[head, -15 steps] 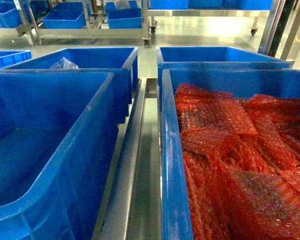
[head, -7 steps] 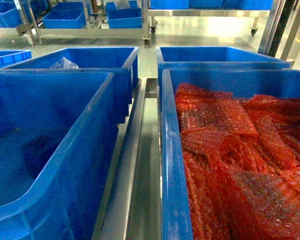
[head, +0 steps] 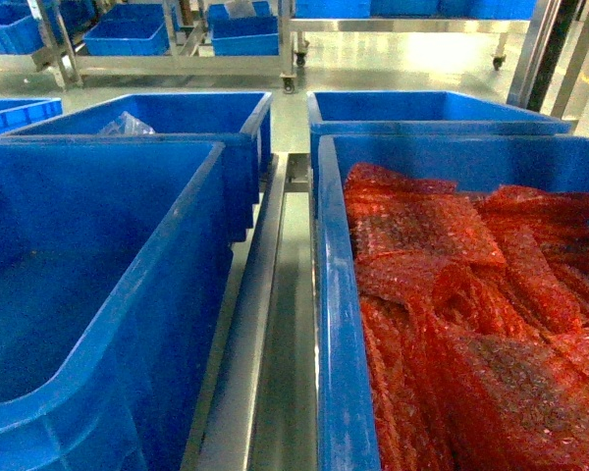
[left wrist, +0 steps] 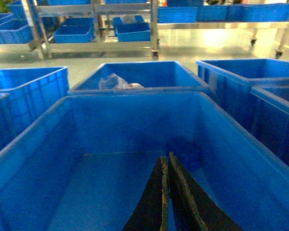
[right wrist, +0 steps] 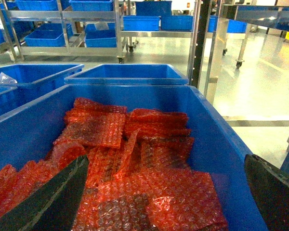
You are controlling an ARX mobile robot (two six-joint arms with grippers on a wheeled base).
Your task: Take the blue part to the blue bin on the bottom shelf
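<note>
The near left blue bin (head: 98,294) stood bare inside, with the left gripper (left wrist: 166,192) hanging within it, fingers partly open and holding nothing; no blue part could be made out. The right gripper (right wrist: 166,192), fingers spread wide, hovered over red bubble-wrap bags (right wrist: 135,163) filling the near right bin (head: 339,324).

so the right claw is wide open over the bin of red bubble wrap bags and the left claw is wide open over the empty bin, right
Not quite. The left claw is only partly open over the empty bin. The right claw is indeed wide open over the red bubble wrap bags.
</note>
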